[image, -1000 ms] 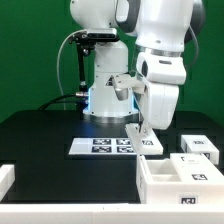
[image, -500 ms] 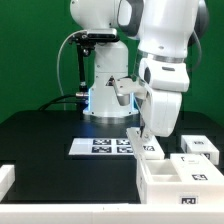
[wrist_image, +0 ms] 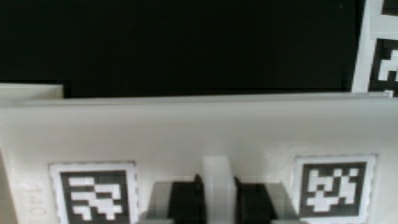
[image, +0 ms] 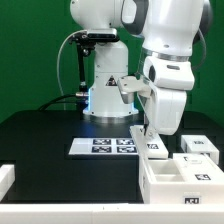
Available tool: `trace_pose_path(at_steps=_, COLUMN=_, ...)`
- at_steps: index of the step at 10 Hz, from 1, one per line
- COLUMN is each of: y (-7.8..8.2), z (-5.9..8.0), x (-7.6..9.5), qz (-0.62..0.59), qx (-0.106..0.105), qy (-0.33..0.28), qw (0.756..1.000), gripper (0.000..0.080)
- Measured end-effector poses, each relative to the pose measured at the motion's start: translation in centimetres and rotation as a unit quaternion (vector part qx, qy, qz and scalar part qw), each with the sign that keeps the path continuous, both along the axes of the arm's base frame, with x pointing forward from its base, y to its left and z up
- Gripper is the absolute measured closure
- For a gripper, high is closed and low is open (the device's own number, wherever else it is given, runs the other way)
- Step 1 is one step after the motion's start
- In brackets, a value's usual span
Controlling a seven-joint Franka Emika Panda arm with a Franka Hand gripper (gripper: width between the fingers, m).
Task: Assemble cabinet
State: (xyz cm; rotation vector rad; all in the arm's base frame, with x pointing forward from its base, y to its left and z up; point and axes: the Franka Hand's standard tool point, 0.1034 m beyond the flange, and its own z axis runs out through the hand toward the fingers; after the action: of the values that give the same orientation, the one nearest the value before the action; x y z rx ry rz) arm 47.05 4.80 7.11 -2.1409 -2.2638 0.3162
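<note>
My gripper (image: 148, 128) is shut on a white cabinet panel (image: 152, 142) with marker tags and holds it roughly flat, just above the table. The panel hangs at the far left corner of the open white cabinet box (image: 172, 180), seen from the exterior view. In the wrist view the panel (wrist_image: 196, 130) fills the lower half with two tags. The dark fingers (wrist_image: 178, 200) clamp a thin white ridge of it, with my gripper (wrist_image: 217, 196) centred between the tags. Another tagged white block (image: 200, 148) lies behind the box.
The marker board (image: 103, 146) lies flat on the black table just to the exterior view's left of the held panel. A white block (image: 5, 178) sits at the exterior view's left edge. The robot base (image: 105, 95) stands behind.
The arm has carried the panel slightly toward the exterior view's right, still at the far corner of the cabinet box. The grip has not changed.
</note>
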Motion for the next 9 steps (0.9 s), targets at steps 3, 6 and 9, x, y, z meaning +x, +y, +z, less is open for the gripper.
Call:
trace_pose_path(at_steps=3, y=0.4, z=-0.3, x=-0.2, qz=0.002, qx=0.001, qy=0.003, qw=1.000, gripper=0.0735)
trace_pose_path(at_steps=6, y=1.6, z=0.1, x=0.3, qz=-0.003, qx=0.002, qy=-0.004, qw=1.000, gripper=0.0735)
trace_pose_path(at_steps=9, y=-0.2, z=0.4, x=0.4, qz=-0.016, qx=-0.005, qy=0.011, qw=1.000, gripper=0.0735)
